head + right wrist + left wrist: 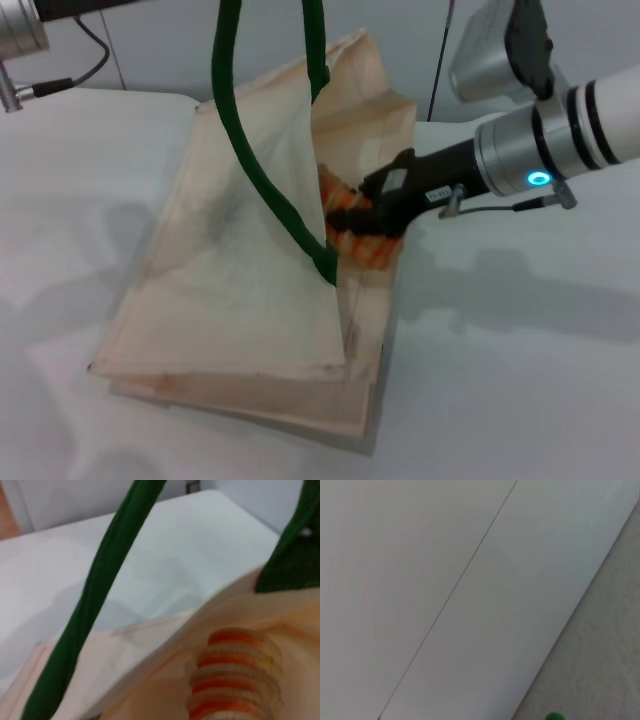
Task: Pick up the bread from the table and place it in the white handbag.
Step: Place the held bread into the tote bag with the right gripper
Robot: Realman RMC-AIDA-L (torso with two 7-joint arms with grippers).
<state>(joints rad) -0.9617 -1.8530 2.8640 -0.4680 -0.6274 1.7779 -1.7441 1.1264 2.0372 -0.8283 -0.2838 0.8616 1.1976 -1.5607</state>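
My right gripper [372, 222] clamps the bread [352, 232] at the white handbag [230, 300] mouth; ribbed, light, probably rigid; mid-body hold suits.

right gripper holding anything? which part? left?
The right gripper grips the bread around its middle, at the white handbag mouth. The bag's green handles are pulled up; the left gripper is out of view.

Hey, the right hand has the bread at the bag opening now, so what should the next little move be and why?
Probably push a little deeper, then let go. The right hand holds the bread just inside the mouth of the white handbag, whose green handles are pulled upward, keeping it open. The loaf sits near the edge, so releasing here might let it slide back out onto the table.
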